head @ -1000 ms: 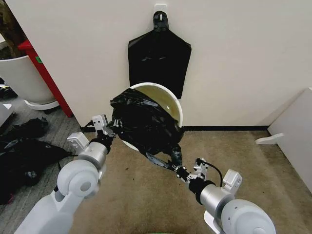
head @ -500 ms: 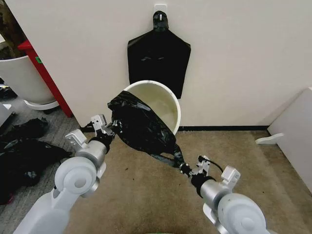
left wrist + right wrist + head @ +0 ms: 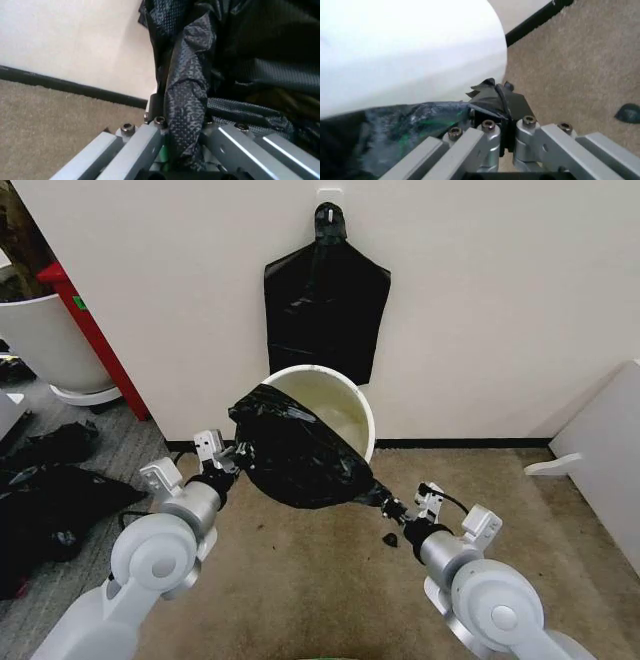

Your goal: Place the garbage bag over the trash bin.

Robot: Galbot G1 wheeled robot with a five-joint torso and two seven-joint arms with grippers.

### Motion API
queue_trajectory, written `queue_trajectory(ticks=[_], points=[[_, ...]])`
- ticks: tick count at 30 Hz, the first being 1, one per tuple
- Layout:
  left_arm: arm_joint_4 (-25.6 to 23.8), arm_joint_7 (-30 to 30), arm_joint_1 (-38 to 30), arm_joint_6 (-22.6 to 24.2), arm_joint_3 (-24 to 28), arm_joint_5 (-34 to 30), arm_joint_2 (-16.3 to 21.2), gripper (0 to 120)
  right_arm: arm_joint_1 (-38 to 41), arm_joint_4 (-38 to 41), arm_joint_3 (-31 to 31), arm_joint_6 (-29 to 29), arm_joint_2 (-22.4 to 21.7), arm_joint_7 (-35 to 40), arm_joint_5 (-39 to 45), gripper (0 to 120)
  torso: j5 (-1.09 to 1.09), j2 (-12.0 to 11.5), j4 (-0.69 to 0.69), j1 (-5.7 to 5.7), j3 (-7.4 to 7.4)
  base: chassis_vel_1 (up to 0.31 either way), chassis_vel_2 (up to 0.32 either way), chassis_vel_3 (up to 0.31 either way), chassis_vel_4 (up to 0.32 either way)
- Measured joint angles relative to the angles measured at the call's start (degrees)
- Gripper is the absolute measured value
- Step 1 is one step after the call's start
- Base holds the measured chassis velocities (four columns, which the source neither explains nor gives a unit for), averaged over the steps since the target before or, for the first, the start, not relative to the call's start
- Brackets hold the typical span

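Trash bin stands on the carpet against the wall. Garbage bag is stretched across the bin's near side between both claws, covering the front of the rim. Left claw clenched on the bag's left edge; right claw clenched on its right corner.

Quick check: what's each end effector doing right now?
Left end effector: shut on the garbage bag.
Right end effector: shut on the garbage bag's other edge.

No legible text or labels anywhere.
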Motion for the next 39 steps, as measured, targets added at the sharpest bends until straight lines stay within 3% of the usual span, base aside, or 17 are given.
queue_trajectory(ticks=[11, 17, 29, 35, 36, 39], points=[[2.1, 6.6, 3.8, 0.1, -0.4, 7.1, 0.1, 1, 0.0, 0.4, 2.7, -0.4, -1.1, 2.3, 0.1, 0, 0.0, 0.0, 0.0, 0.0, 0.0, 0.0, 0.0, 0.0, 0.0], [1.7, 6.0, 3.9, -0.2, -0.3, 6.5, -0.5, 1, -0.8, 1.1, 2.7, -2.7, -1.3, 2.8, 0.1, 0, 0.0, 0.0, 0.01, 0.0, 0.0, 0.0, 0.0, 0.0, 0.0], [4.0, 0.7, -1.1, -3.2, 1.0, 5.2, -1.5, 1, -5.6, 6.8, 0.7, -8.4, -3.2, 2.8, -6.8, 39, 0.0, 0.0, 0.0, 0.0, 0.0, 0.0, 0.0, 0.0, 0.0], [4.3, -0.8, -3.1, -2.3, 1.0, 0.4, -1.6, 1, -8.9, 7.3, 1.1, -10.3, -4.1, -0.6, -12.7, 66, 0.0, 0.0, 0.0, 0.0, 0.01, 0.0, 0.0, 0.0, 0.0], [4.3, -0.8, -3.1, -2.3, 1.0, 0.4, -1.6, 1, -8.9, 7.3, 1.1, -10.3, -4.1, -0.6, -12.7, 66, 0.0, 0.0, 0.0, 0.0, 0.01, 0.0, 0.0, 0.0, 0.0], [4.3, -1.8, -4.1, -1.1, 0.3, -4.6, -0.9, 1, -9.6, 6.0, 1.7, -10.4, -3.6, -2.7, -13.8, 78, 0.0, 0.0, 0.0, 0.0, 0.01, 0.0, 0.0, 0.0, 0.0]])
